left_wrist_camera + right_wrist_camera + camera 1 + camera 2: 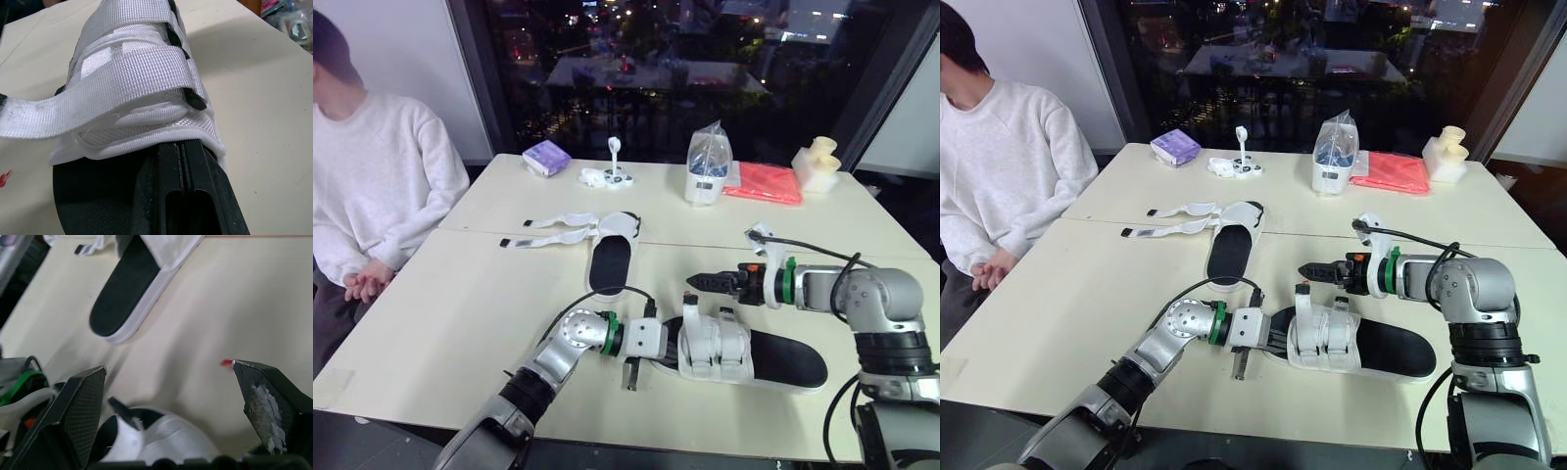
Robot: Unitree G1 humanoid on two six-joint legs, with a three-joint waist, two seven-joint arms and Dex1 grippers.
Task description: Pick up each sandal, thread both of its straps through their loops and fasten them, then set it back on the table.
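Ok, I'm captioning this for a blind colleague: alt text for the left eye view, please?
A sandal with white straps across its top lies on a table, the left gripper at one end, the right gripper open close by. A second sandal lies farther back, its loose straps spread out; a person sits at the left.

Cream table (440,304), near sandal (783,357), far sandal (610,262), red cloth (764,182)

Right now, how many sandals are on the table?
2. One sandal lies nearest the robot, both straps wrapped over its upper. The other sandal lies farther back on the table, its loose straps splayed toward the robot's left. Nothing suggests a hidden one.
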